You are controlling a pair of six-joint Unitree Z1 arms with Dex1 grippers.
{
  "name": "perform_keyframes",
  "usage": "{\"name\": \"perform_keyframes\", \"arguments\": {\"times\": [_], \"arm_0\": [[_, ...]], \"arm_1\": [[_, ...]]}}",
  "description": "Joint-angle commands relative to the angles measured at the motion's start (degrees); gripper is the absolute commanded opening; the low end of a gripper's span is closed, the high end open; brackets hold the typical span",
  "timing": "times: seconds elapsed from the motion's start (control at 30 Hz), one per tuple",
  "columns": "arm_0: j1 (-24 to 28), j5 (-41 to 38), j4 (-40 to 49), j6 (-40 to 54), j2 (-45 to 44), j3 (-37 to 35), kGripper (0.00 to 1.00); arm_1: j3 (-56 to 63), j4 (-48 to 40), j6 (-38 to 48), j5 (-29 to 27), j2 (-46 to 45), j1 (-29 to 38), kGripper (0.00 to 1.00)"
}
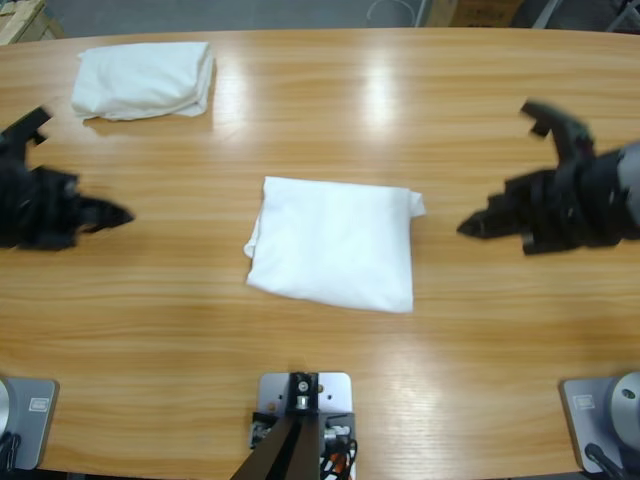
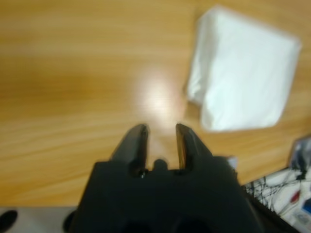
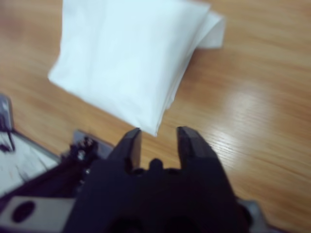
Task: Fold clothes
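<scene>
Between my two grippers, at mid-table, lies the folded white T-shirt [image 1: 335, 242], long axis running arm to arm. My right gripper [image 1: 470, 228] sits nearer it than my left gripper [image 1: 120, 214]. Both point inward, jaws slightly parted and empty.

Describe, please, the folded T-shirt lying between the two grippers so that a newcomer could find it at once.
Start from the wooden table and look to its middle. There lies the folded T-shirt, a white, roughly square bundle. Unlike the other folded shirt at the far left corner, it sits between the two grippers.
</scene>
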Motion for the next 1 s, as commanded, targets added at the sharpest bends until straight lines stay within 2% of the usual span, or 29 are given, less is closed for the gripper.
{"name": "perform_keyframes", "arguments": {"times": [0.03, 0.13, 0.37, 0.5, 0.73, 0.8, 1.0], "arm_0": [[0.5, 1.31, 18.6, 1.89, -1.93, -0.29, 0.991], [0.5, 1.33, 19.9, 1.89, -7.1, 1.1, 0.991], [0.5, -0.46, 19.86, 1.88, -12.9, 6.48, 0.991], [0.5, -1.1, 19.65, 2.44, -14.64, 7.01, 0.989], [0.5, -1.87, 19.46, 2.68, -16.63, 7.78, 0.987], [0.5, -1.89, 18.63, 2.75, -16.73, 8.15, 0.987], [0.5, -2.06, 16.77, 2.95, -16.61, 9.08, 0.987]], "arm_1": [[-19.21, 11.95, 15.1, -6.27, 19.8, 7.12, 1.0], [-27.59, 17.01, 19.67, -7.5, 28.06, 10.26, 1.0], [-36.77, 17.43, 21.88, -6.52, 39.89, 12.21, 1.0], [-38.68, 16.91, 22.25, -6.47, 45.5, 12.39, 1.0], [-38.54, 14.06, 22.64, -6.45, 48.92, 12.39, 1.0], [-37.59, 10.82, 22.34, -6.24, 48.57, 12.39, 1.0], [-21.61, 2.63, 14.78, -7.31, 44.02, 12.39, 0.996]]}}
